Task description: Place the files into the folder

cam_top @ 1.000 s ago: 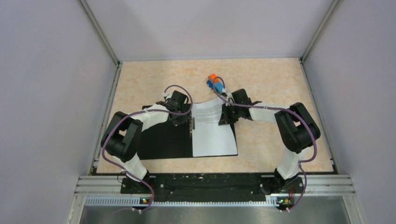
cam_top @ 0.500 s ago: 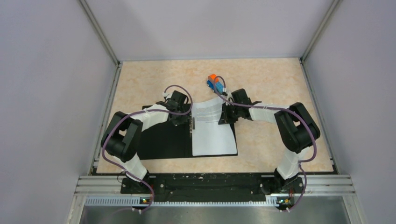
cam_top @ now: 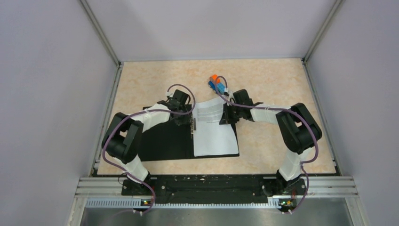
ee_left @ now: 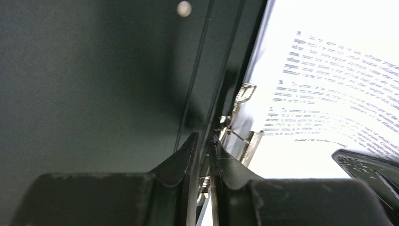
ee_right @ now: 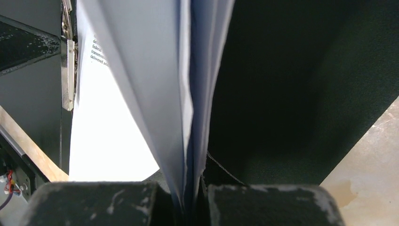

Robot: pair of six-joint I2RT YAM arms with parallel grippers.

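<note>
**Files Being Seated at the Clip**

Top view: the folder (cam_top: pixel 167 141) is laid open, black side up. The files (cam_top: pixel 214 139) are spread on its right half, far edge lifted. The left gripper (cam_top: pixel 187 120) is set at the clip (cam_top: pixel 193 128) and the right gripper (cam_top: pixel 225 117) at the lifted edge (the truck (cam_top: pixel 216 84) sits apart).

Left wrist: the jaws are drawn nearly together on the clip's near end.

Right wrist: the jaws are clamped on the sheets' edge.

Insertion is judged under way. Next, the edge must be slid under the clip, then released.
</note>
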